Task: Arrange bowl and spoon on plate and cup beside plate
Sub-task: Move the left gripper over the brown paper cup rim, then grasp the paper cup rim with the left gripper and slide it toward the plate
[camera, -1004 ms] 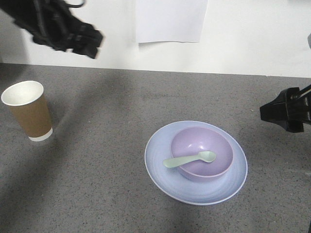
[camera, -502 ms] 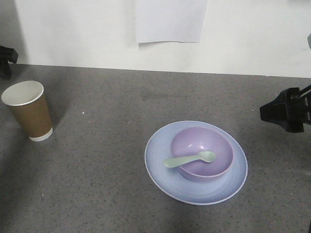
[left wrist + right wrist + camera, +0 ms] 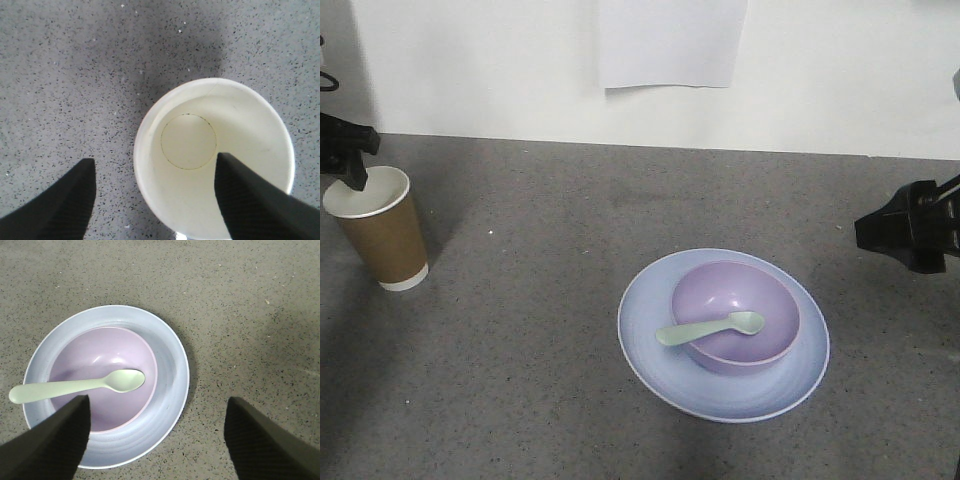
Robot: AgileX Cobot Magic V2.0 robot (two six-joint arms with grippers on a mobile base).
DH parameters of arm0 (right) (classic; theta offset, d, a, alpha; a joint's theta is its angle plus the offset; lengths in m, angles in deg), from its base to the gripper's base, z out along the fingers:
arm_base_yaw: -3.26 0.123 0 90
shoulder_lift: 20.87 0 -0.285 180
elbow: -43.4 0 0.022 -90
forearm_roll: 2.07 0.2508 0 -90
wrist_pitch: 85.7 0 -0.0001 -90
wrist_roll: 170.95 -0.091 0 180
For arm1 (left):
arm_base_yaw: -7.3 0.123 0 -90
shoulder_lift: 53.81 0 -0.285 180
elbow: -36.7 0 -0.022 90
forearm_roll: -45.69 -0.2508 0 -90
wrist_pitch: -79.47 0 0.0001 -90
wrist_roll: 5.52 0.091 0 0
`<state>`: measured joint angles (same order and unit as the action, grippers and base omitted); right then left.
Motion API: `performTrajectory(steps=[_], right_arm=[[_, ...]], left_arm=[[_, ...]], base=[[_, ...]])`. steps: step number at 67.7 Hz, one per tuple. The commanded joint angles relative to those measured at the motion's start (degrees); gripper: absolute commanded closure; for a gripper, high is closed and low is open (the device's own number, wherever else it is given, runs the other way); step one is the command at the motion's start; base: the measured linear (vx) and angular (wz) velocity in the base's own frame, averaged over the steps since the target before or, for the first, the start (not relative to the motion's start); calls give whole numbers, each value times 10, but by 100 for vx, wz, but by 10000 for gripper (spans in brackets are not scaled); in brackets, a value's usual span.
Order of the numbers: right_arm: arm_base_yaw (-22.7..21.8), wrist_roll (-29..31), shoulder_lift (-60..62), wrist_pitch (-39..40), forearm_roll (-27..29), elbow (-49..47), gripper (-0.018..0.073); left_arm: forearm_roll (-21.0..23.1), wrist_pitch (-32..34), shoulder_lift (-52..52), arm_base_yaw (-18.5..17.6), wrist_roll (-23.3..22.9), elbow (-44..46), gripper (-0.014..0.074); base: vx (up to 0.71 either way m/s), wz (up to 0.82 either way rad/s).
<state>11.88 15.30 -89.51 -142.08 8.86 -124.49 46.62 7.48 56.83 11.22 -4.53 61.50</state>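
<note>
The cup (image 3: 376, 230) stands well apart from the plate (image 3: 645, 340); the left gripper (image 3: 155, 200) hangs over it, jaws wide, one finger inside the rim. Bowl (image 3: 735, 315) and spoon (image 3: 710, 328) rest on the plate; the right gripper (image 3: 155, 440) hovers spread, empty.

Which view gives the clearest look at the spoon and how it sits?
The right wrist view: the spoon fills it from above, scoop inside the bowl, handle out over the rim above the plate. The front view shows it smaller, at an angle. The left wrist view misses it entirely.
</note>
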Motion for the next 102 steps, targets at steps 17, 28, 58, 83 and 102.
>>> performTrajectory(steps=[17, 28, 58, 83, 102], right_arm=[[-4, 4, 9, 29, 1, -13, 14], [-4, 4, 9, 29, 1, -13, 14], [-4, 4, 9, 29, 1, -13, 14], [-4, 4, 9, 29, 1, -13, 14], [-4, 4, 9, 31, 1, -13, 14]], left_arm=[[4, 4, 15, 1, 0, 14, 109], [4, 6, 21, 1, -1, 14, 167], [7, 3, 19, 1, 1, 14, 605], [90, 2, -44, -15, 16, 14, 604], [141, 12, -110, -62, 40, -63, 604]], base=[[0, 0], [0, 0], [0, 0], [0, 0], [0, 0]])
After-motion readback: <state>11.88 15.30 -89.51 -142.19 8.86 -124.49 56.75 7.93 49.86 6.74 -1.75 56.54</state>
